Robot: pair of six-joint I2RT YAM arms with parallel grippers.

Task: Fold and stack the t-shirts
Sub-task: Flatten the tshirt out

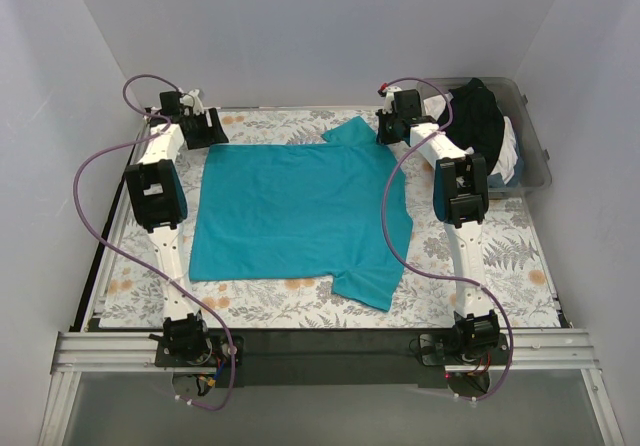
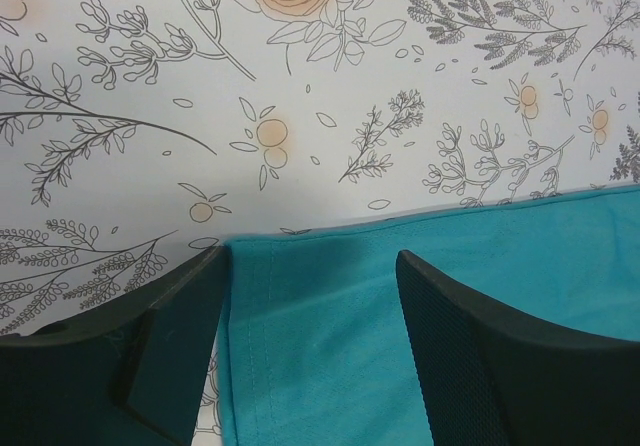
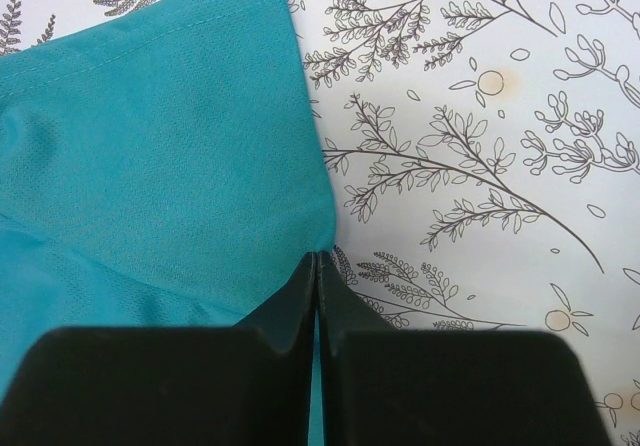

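A teal t-shirt [image 1: 295, 211] lies spread flat on the floral tablecloth, one sleeve at the far right and one at the near right. My left gripper [image 1: 208, 131] is open at the shirt's far left corner. In the left wrist view its jaws [image 2: 310, 256] straddle that hemmed corner [image 2: 330, 346], close above the cloth. My right gripper [image 1: 392, 128] is at the far right, by the sleeve. In the right wrist view it [image 3: 317, 256] is shut on the teal shirt's edge [image 3: 150, 146]. A black t-shirt [image 1: 485, 116] and whitish cloth [image 1: 510, 156] lie in a bin.
A clear plastic bin [image 1: 538, 161] stands at the far right corner, partly off the table. The floral tablecloth [image 1: 500, 256] covers the table. White walls close in on the left, back and right. Purple cables loop beside each arm.
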